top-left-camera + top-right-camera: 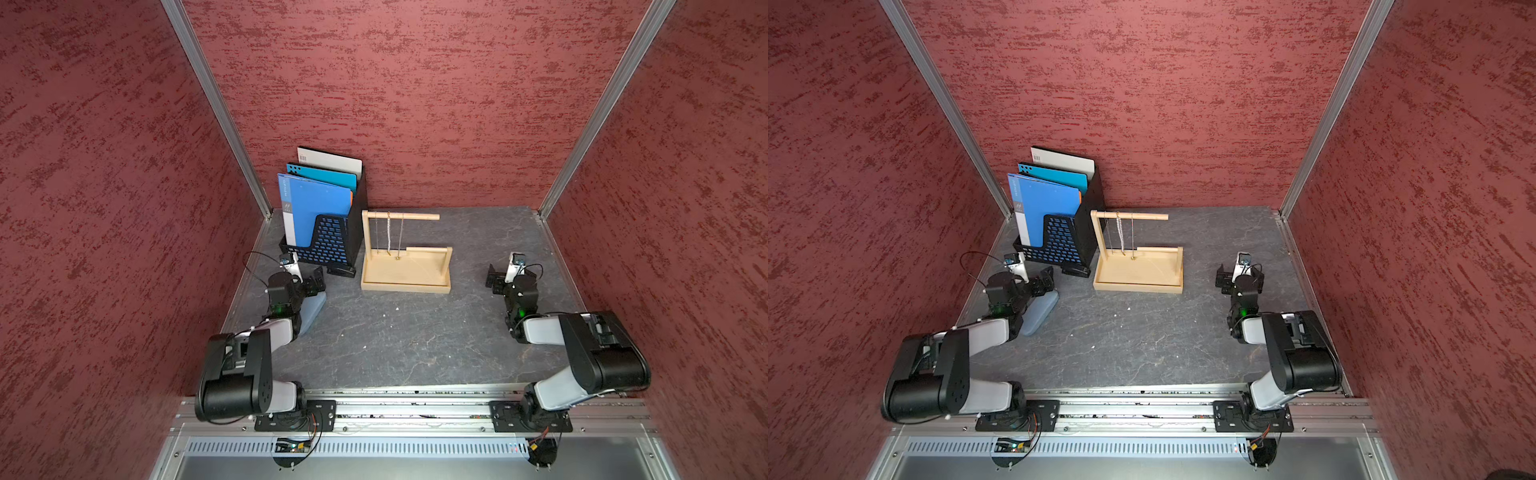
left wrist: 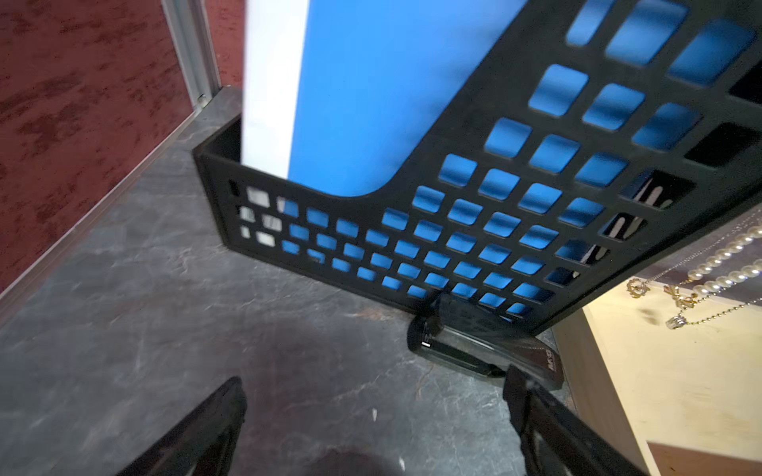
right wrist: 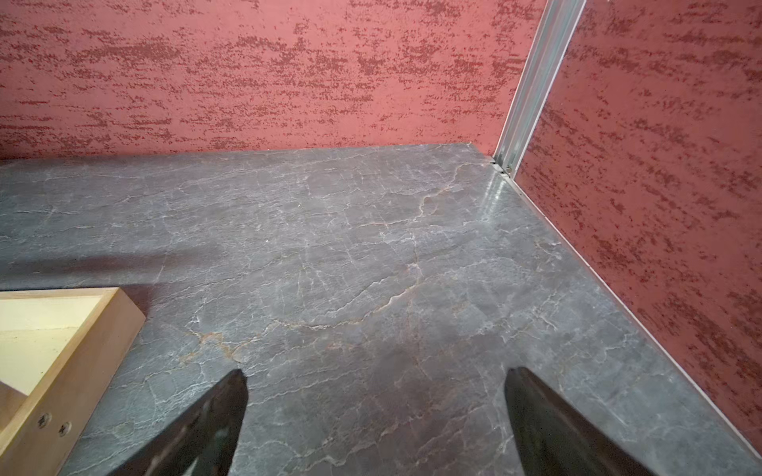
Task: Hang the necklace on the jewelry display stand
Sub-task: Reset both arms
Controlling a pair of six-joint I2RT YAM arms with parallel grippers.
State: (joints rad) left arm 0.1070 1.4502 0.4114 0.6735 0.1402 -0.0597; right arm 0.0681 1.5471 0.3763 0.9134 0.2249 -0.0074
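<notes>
The pale wooden jewelry display stand [image 1: 405, 286] [image 1: 1138, 287] sits mid-table in both top views. Three necklaces hang from its long dowel arm [image 1: 419, 216]: a thin chain, a pearl strand [image 1: 389, 232] [image 1: 1120, 232] and a chain with a pendant. Their lower ends show in the left wrist view, the pearl strand [image 2: 725, 263] among them, above the tray base [image 2: 668, 371]. My left gripper [image 1: 316, 281] [image 2: 373, 383] is open and empty, low beside the file rack, left of the stand. My right gripper [image 1: 494, 278] [image 3: 375, 375] is open and empty, right of the stand's corner [image 3: 70, 371].
A black mesh file rack [image 1: 328, 245] [image 2: 453, 230] with blue folders stands against the stand's left side. A black stapler [image 1: 343, 272] [image 2: 486, 354] lies at its foot. A pale blue case [image 1: 311, 311] lies under my left arm. Red walls enclose three sides.
</notes>
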